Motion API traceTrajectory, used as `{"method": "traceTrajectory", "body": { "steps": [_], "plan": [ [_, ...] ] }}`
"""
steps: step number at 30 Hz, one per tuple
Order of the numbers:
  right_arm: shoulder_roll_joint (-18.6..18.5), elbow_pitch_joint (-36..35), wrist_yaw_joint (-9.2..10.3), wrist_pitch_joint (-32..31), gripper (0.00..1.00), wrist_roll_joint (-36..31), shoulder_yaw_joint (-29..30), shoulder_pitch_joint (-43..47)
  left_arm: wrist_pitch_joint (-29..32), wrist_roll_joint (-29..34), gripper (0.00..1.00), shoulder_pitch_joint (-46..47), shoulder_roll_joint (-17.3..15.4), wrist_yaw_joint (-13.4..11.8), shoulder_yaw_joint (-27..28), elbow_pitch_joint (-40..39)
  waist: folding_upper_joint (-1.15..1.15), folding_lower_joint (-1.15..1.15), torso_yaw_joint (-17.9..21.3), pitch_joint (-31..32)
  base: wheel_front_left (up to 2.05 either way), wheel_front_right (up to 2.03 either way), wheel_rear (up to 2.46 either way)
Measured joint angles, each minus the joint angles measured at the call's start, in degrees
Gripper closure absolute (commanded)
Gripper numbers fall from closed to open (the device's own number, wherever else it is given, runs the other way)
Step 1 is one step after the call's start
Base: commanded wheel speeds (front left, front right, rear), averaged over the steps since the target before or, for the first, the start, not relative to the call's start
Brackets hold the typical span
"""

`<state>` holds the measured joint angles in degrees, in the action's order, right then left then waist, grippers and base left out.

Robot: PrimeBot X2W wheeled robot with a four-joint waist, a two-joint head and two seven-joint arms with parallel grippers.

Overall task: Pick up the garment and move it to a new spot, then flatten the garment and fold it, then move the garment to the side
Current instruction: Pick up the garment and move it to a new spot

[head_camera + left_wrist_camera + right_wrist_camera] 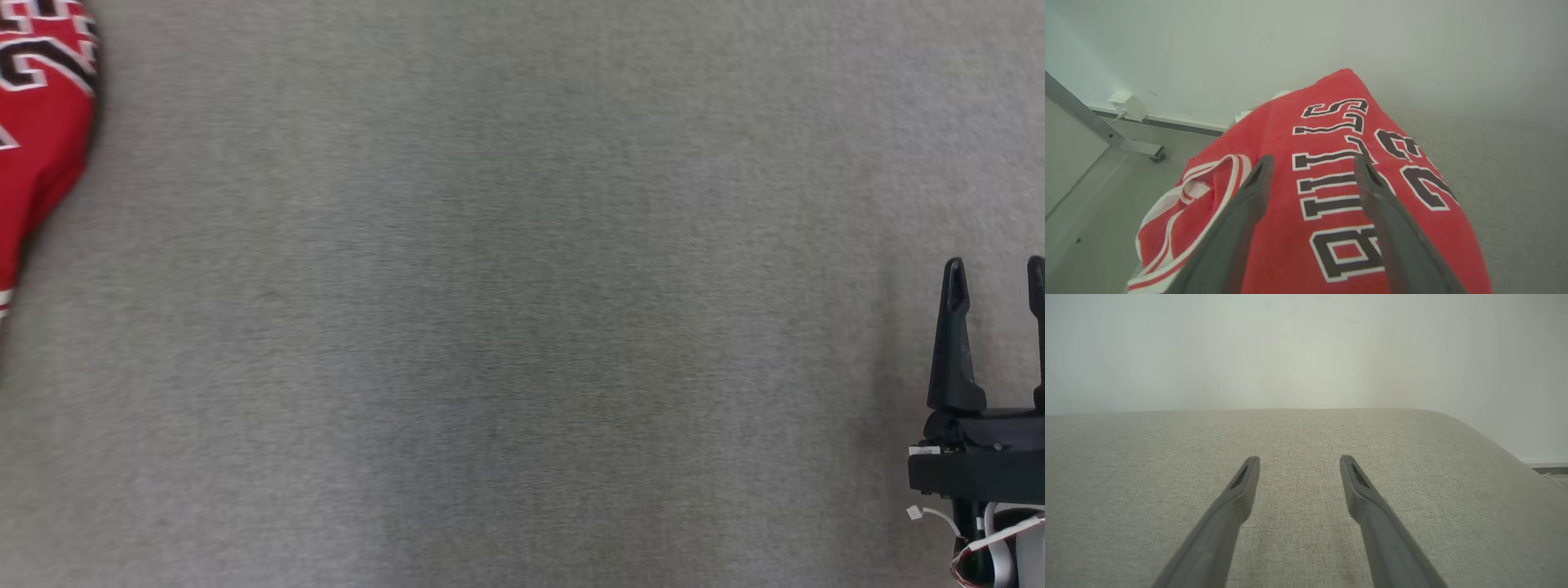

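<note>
- Broad grey woven-cloth work surface (522,327), spread under both arms.
- Red fabric jersey (41,122) with black, white-edged lettering, at the surface's far left edge, long axis running away along the left fingers.
- Left dark two-fingered gripper (1313,159): jaws apart, just above the jersey, clearly the nearer.
- Right dark two-fingered gripper (995,265): jaws apart, nothing held, well apart at far right.

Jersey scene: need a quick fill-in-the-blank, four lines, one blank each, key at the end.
1. The jersey is mostly ____ with black lettering.
2. In the head view it lies at the far ____ edge of the grey surface.
3. The left tool, aimed at the jersey, has its jaws ____.
4. The right tool is over bare surface and holds ____.
Missing words: red; left; open; nothing.
</note>
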<state>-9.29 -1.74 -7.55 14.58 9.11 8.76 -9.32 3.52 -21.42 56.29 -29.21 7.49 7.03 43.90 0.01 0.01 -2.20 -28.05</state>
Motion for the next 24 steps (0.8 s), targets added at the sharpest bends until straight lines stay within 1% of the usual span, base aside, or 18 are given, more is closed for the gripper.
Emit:
{"method": "traceTrajectory", "body": {
  "steps": [2, 6, 9, 10, 11, 12, 15, 20, 24],
  "plan": [
    [0.01, -0.15, 0.0, 0.01, 0.0, -0.03, -0.04, -0.18, 1.93, 0.13, 0.0, 0.27, -0.97, 0.02, -1.65, 2.8, 0.0, 0.0, 1.12, -0.82, 0.0, 0.0, 0.0],
    [0.05, -0.14, 0.0, 0.04, 0.0, -0.04, -0.07, -0.19, 6.01, -1.85, 0.0, 1.45, -1.55, 0.02, -3.19, 8.05, 0.0, 0.0, 2.92, -1.95, 0.0, 0.0, 0.0],
    [0.13, -0.36, 0.0, 0.07, 0.0, -0.22, -0.13, -0.34, 6.89, -2.9, 0.0, 1.66, -1.88, 0.02, -4.16, 10.67, -0.01, -0.01, 3.83, -2.35, 0.0, 0.0, 0.0],
    [0.22, -0.47, 0.0, 0.08, 0.0, -0.35, -0.24, -0.43, 6.7, -2.93, 0.2, 1.66, -2.13, 0.02, -4.83, 11.05, -0.01, -0.01, 4.06, -2.4, 0.0, 0.0, 0.0],
    [0.3, -0.57, 0.0, 0.1, 0.0, -0.54, -0.29, -0.49, 5.59, -2.91, 0.64, 1.66, -2.25, 0.01, -5.36, 11.23, 0.0, -0.01, 4.19, -2.37, 0.0, 0.0, 0.0],
    [0.31, -0.6, 0.0, 0.13, 0.0, -0.55, -0.25, -0.49, 4.36, -2.89, 1.0, 1.66, -2.3, 0.01, -5.89, 11.4, 0.0, -0.01, 4.22, -2.26, 0.0, 0.0, 0.0],
    [0.36, -0.33, 0.0, 0.15, 0.0, -0.55, -0.09, -0.35, 1.64, -2.65, 1.0, 1.66, -2.35, 0.02, -7.38, 12.4, 0.0, -0.01, 4.02, -1.6, 0.0, 0.0, 0.0],
    [0.68, 0.76, 0.0, 0.32, 0.0, -0.38, -1.35, -0.42, -2.04, -2.01, 1.0, 2.52, -3.33, 0.03, -9.17, 14.57, -0.01, -0.01, 3.44, 0.19, 0.0, 0.0, 0.0],
    [1.31, 2.61, 0.0, 0.38, 0.0, 0.19, -1.83, -0.37, -7.49, -1.94, 1.0, 4.95, -3.99, 0.02, -11.39, 13.57, -0.01, -0.01, 2.96, 2.79, 0.0, 0.0, 0.0]
  ]
}}
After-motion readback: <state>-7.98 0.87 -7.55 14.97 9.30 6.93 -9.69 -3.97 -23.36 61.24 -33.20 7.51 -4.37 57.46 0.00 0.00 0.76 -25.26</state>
